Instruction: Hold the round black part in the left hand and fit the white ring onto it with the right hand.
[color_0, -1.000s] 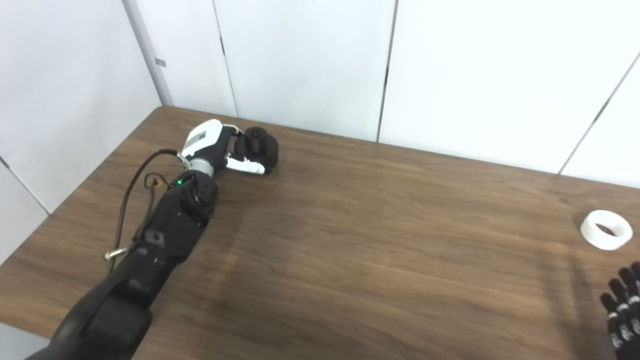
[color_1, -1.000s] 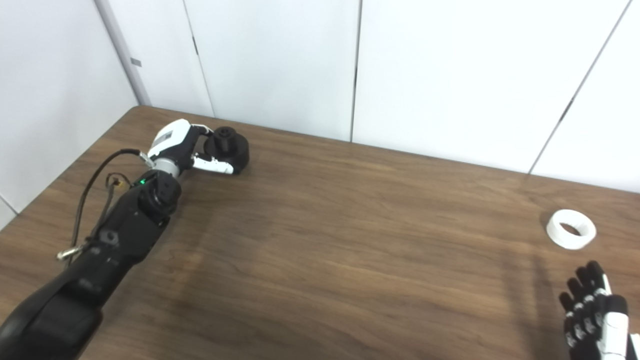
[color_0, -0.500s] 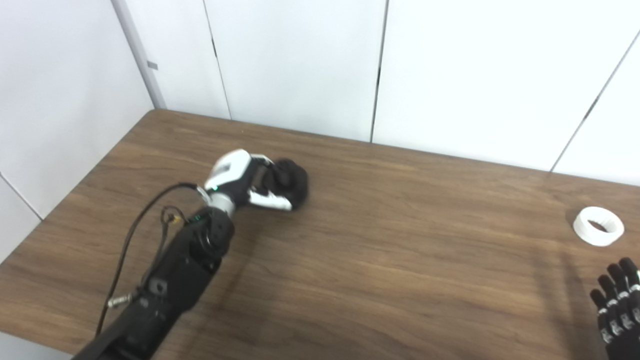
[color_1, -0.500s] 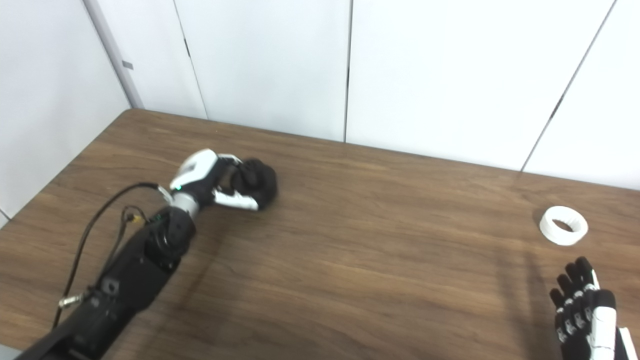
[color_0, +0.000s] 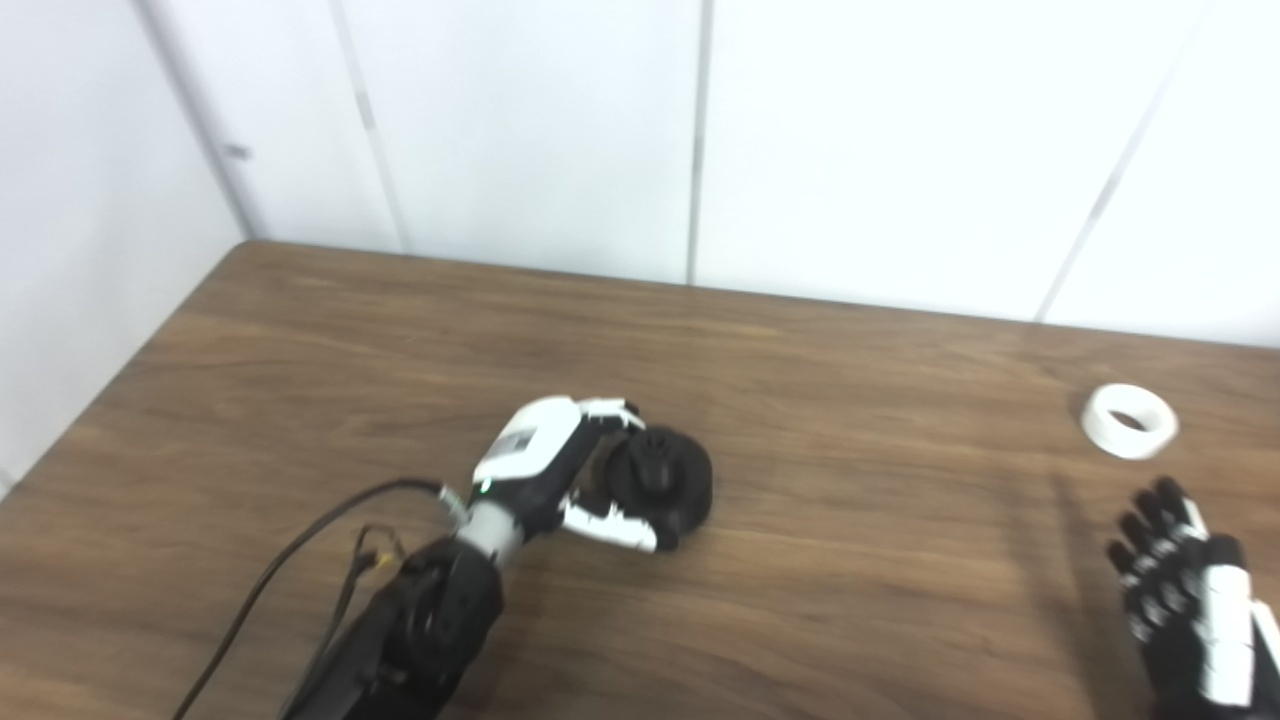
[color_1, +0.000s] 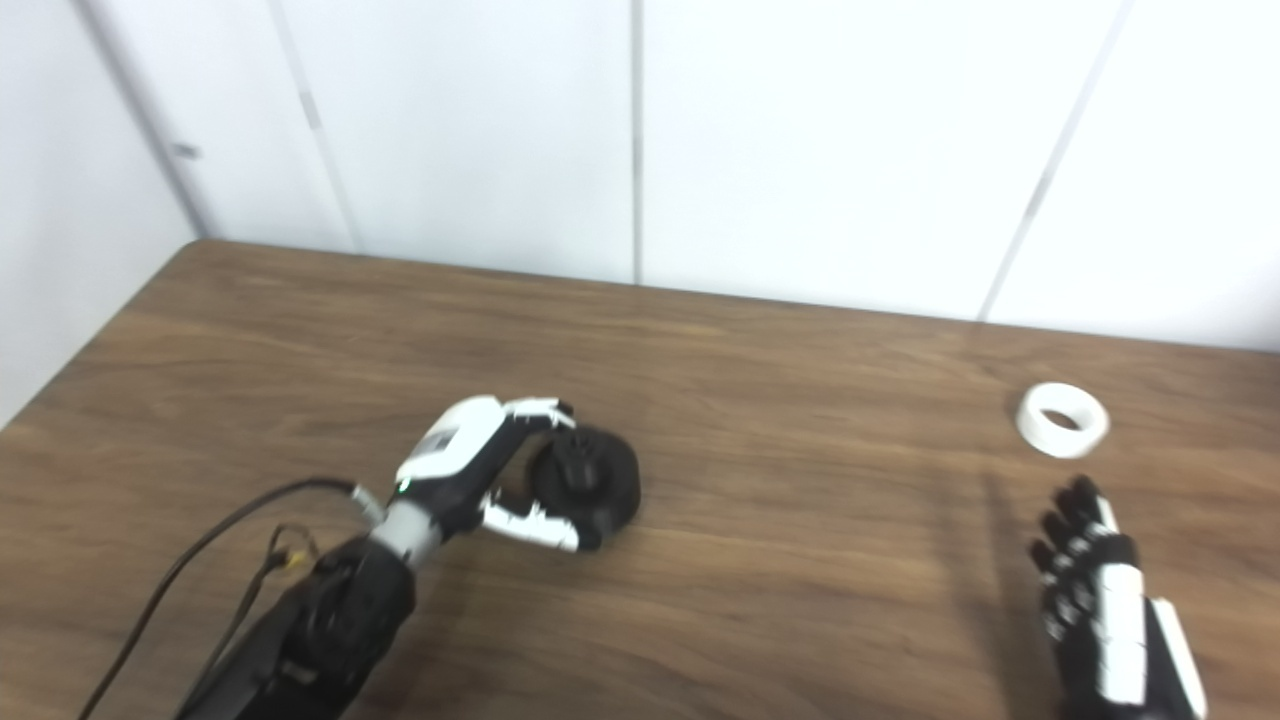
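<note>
Near the middle of the tabletop (color_0: 800, 600) now, my left hand (color_0: 545, 470) has dragged the round black part (color_0: 665, 485) in from the far corner, fingers wrapped round it. My right hand (color_0: 1190, 610) is still open and empty, just short of the white ring (color_0: 1132, 420), so grabbing that looks next.

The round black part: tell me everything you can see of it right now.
The round black part is a squat, matte black cylinder with a smaller raised hub at the middle of its top face; it looks like plastic, though blur hides finer detail. It sits near the middle of the wooden table, tilted a little, top face towards the camera. The left hand is wrapped round its left side, white fingers curling along the near edge and over the far edge. The white ring lies far off to its right, untouched.
</note>
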